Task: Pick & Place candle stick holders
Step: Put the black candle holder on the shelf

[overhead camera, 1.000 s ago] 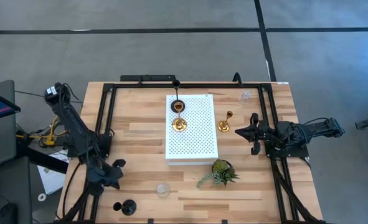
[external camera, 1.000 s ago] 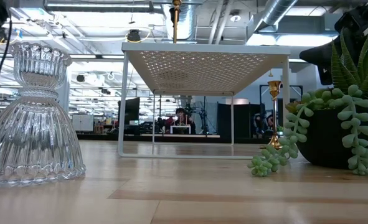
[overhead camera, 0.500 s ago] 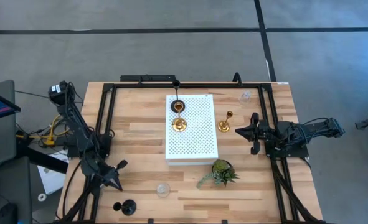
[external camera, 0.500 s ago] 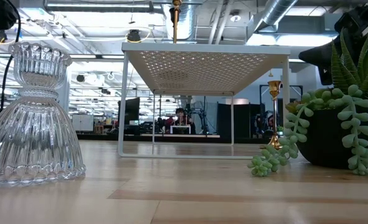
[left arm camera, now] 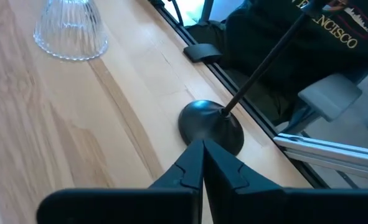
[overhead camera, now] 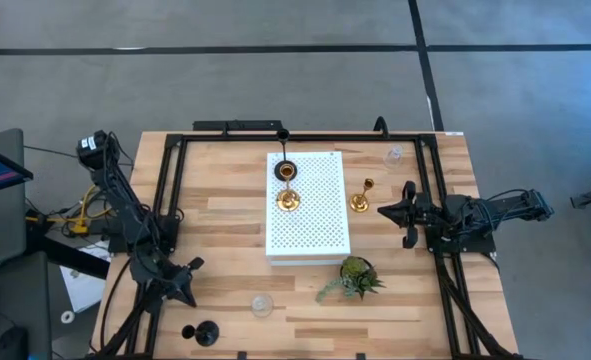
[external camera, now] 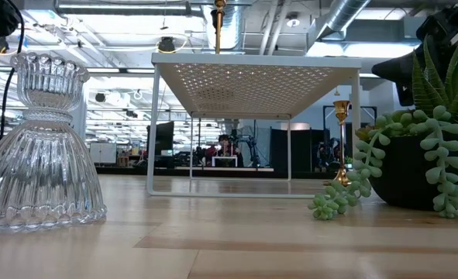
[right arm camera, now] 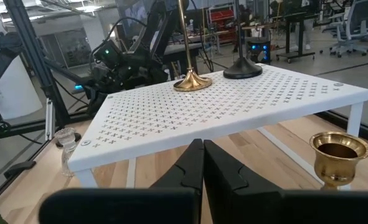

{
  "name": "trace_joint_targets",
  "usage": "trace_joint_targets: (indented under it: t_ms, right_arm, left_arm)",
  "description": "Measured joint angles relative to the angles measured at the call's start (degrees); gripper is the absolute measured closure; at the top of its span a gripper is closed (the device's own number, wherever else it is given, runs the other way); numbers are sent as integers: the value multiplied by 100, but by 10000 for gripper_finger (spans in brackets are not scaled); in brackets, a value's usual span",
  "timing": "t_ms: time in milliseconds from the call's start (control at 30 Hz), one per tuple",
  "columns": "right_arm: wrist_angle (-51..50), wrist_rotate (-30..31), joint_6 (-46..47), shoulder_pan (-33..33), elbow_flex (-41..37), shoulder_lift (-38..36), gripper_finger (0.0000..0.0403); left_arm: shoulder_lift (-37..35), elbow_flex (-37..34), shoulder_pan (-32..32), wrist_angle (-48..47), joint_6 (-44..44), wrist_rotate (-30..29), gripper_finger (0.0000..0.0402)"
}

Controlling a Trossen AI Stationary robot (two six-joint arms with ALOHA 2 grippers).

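A black holder [overhead camera: 203,333] stands on its round base near the table's near-left corner; it also shows in the left wrist view [left arm camera: 212,123]. My left gripper [overhead camera: 182,285] is shut and empty, just short of it [left arm camera: 202,146]. A clear glass holder [overhead camera: 262,305] stands to the right of the black one. A black holder [overhead camera: 285,170] and a gold holder [overhead camera: 289,200] stand on the white perforated board [overhead camera: 315,225]. A second gold holder [overhead camera: 361,200] stands on the table beside the board. Another clear holder [overhead camera: 393,155] stands far right. My right gripper [overhead camera: 407,215] is shut and empty [right arm camera: 202,146].
A small green plant [overhead camera: 355,277] in a dark pot stands near the board's near-right corner. Black frame rails [overhead camera: 170,200] run along the table's left, far and right sides. In the left wrist view a person in dark clothing [left arm camera: 308,37] is beyond the table's near edge.
My left gripper has gone a little toward the table's near edge and turned toward the black holder, then kept still. Nothing on the table has moved.
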Motion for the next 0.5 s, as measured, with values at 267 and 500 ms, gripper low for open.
trace_joint_targets:
  t_ms: [267, 500]
  right_arm:
    - [0, 0, 0, -2, 0, 0, 402]
    - [0, 0, 0, 0, 0, 0, 402]
  left_arm:
    - [0, 0, 4, 112, 203, -219, 392]
    - [0, 0, 7, 189, 258, -260, 359]
